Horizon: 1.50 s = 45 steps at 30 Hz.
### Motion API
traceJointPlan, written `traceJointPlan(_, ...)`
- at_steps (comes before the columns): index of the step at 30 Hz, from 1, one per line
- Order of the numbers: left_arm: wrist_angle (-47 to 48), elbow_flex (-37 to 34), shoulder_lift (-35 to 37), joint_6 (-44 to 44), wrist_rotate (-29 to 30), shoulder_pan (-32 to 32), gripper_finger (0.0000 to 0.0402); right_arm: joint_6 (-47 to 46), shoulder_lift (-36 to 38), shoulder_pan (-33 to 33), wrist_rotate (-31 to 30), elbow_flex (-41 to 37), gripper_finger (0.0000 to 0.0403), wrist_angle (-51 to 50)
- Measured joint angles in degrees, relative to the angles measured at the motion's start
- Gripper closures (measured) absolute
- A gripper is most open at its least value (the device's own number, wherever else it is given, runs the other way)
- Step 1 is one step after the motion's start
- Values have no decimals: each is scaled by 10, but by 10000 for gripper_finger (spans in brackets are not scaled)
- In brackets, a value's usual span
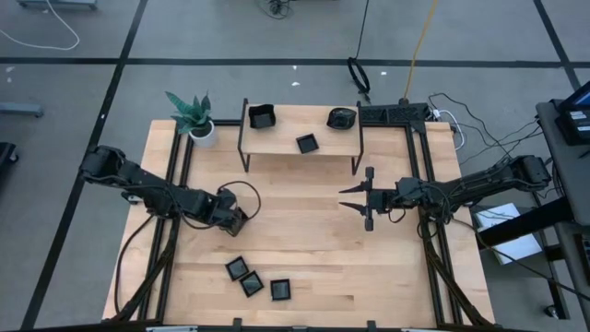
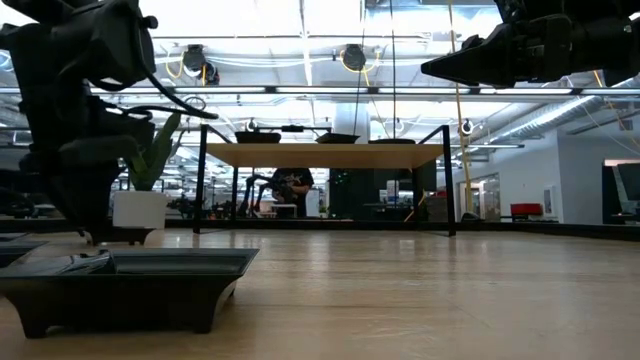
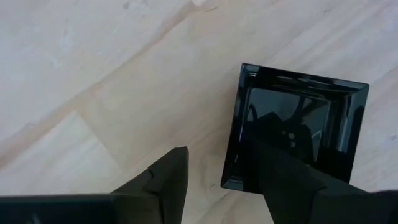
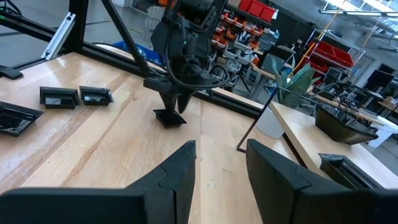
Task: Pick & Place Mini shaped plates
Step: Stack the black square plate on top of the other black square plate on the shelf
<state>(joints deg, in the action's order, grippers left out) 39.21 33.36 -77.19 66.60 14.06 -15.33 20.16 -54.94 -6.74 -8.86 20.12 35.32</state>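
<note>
Near edge of the table (image 1: 313,240): three square mini plates (image 1: 251,278) sit in a loose row, the nearest one filling the low view's foreground. Mid-table, the left gripper (image 1: 241,219) points down over a square plate (image 3: 295,134), fingers apart with one finger over the plate's rim and the other outside on bare wood; the right gripper (image 1: 355,199) hovers mid-air over the table's middle, fingers parted, empty. Far side: a raised shelf (image 1: 300,140) carries three more dishes (image 1: 306,143), with a potted plant (image 1: 195,117) beside its left end.
</note>
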Motion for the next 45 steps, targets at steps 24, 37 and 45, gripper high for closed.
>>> traceJointPlan(24,-5,0,0,-20,-1,0,274,0,0,0,0,0,271,0)
traceJointPlan(37,-47,4,-1,-18,1,0,385,0,0,0,0,0,271,0)
traceJointPlan(45,-48,62,-1,-76,31,-1,392,0,0,0,0,0,271,0)
